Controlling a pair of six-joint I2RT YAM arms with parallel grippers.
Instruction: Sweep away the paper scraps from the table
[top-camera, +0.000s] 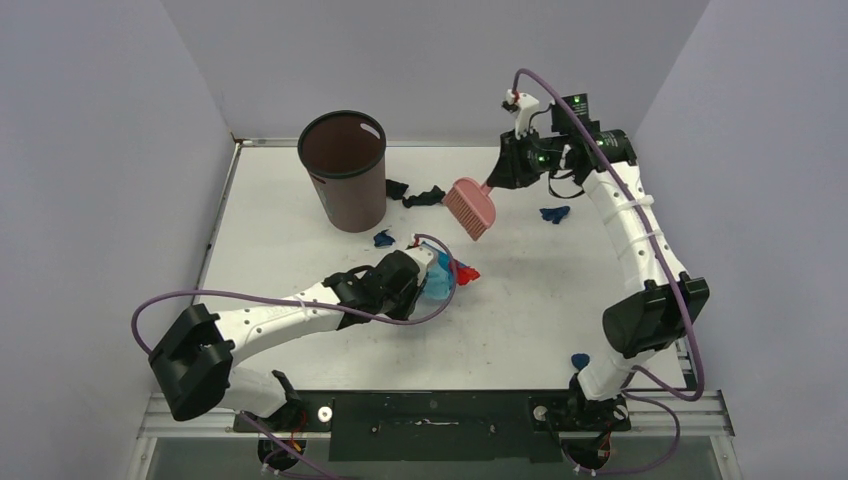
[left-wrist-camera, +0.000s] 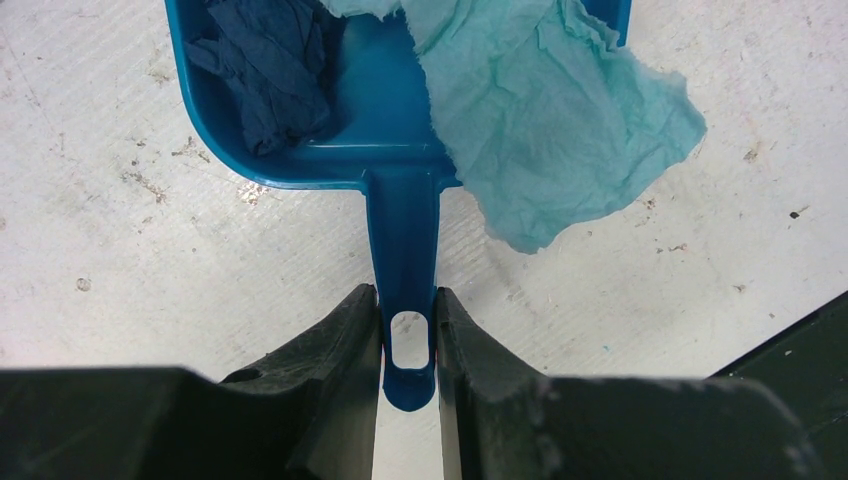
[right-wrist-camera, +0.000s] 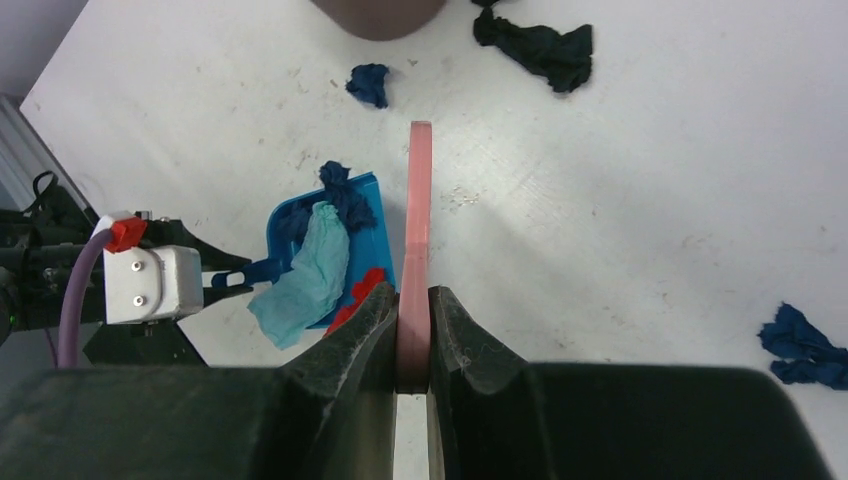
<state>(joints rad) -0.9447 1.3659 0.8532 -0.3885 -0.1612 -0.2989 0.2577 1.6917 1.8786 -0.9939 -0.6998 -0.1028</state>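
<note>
Grippers: two. The left gripper (left-wrist-camera: 408, 300) pinches the tail of the dustpan (left-wrist-camera: 390, 150) handle, one finger on each side of the hang hole. The right gripper (right-wrist-camera: 413, 300) is clamped on the handle of the hand brush (top-camera: 470, 208), with its fingers pressed flat against it.
Held tools: one bright blue dustpan, one pink hand brush.
Loose paper scraps: five on the table (top-camera: 520, 300).
- Black, two (top-camera: 420, 195): just beside the brush head, between it and the waste bin (top-camera: 343, 170). Cannot tell if they are joined.
- Dark blue, one (top-camera: 383, 238): off the left gripper's left side, toward the bin.
- Dark blue, one (top-camera: 554, 213): off the right gripper's right side, apart from the brush.
- Dark blue, one (top-camera: 580, 360): far behind both grippers, by the right arm's base.
Dustpan contents: two dark blue scraps along the left side, seen from the gripper. One teal tissue (left-wrist-camera: 550, 120) is draped over the right wall onto the table.
Red scrap (top-camera: 466, 272): one, at the pan's far edge. Cannot tell if it is in or out.
Waste bin: one, brown, upright. The interior is dark and its contents cannot be made out.
Cut off: the pan's mouth in the left wrist view, and most of the bin in the right wrist view.
Hard to read: the brush is edge-on to its own camera, so the bristles are hidden. Cannot tell if they touch the table.
</note>
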